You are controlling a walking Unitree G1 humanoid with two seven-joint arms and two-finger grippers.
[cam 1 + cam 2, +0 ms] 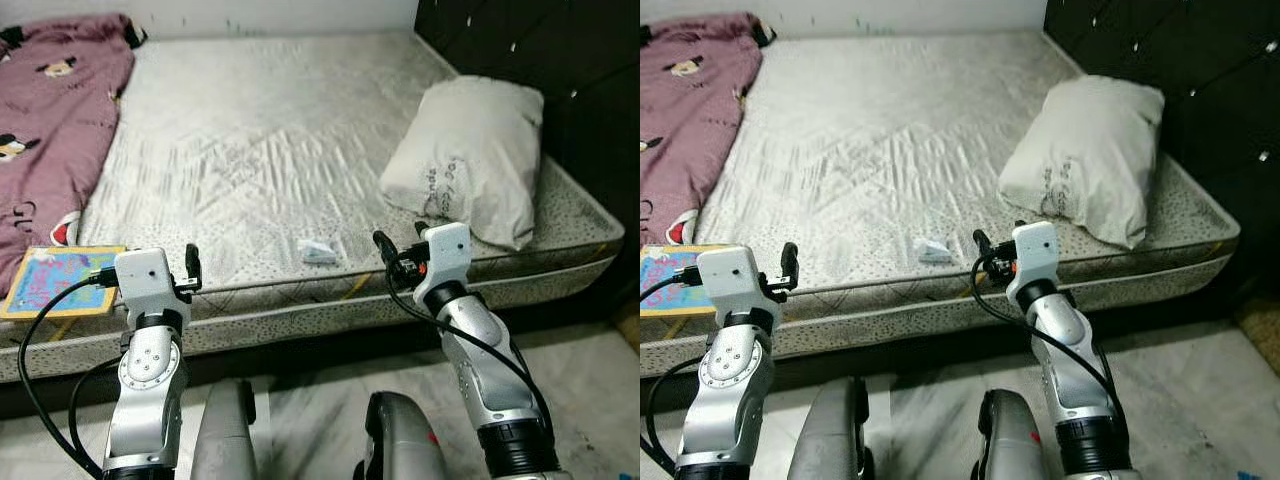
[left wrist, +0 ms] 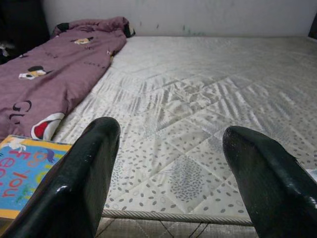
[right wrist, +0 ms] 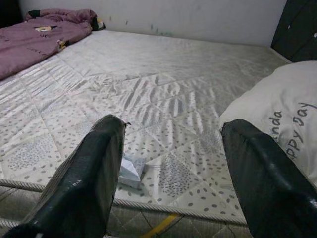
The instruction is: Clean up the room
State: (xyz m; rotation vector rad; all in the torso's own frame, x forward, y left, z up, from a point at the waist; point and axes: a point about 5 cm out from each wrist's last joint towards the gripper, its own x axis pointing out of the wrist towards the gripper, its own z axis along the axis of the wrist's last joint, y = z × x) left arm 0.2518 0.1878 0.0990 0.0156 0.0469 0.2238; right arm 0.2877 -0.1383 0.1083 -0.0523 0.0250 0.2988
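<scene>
A bare white mattress [image 1: 260,130] lies before me. A small crumpled white paper [image 1: 318,251] rests near its front edge, and the right wrist view shows this paper [image 3: 131,171] beside one finger. My right gripper [image 1: 400,238] hovers open just right of the paper, over the mattress edge. On the left, my left gripper [image 2: 171,131] is open and empty at the front edge, beside a colourful picture book [image 1: 60,280]. A purple blanket [image 1: 50,120] with cartoon prints covers the mattress's left side.
A white pillow [image 1: 470,170] leans against the dark headboard [image 1: 560,60] on the right. Pale marbled floor [image 1: 320,410] runs below the bed, with my own knees over it. A white wall stands behind the bed.
</scene>
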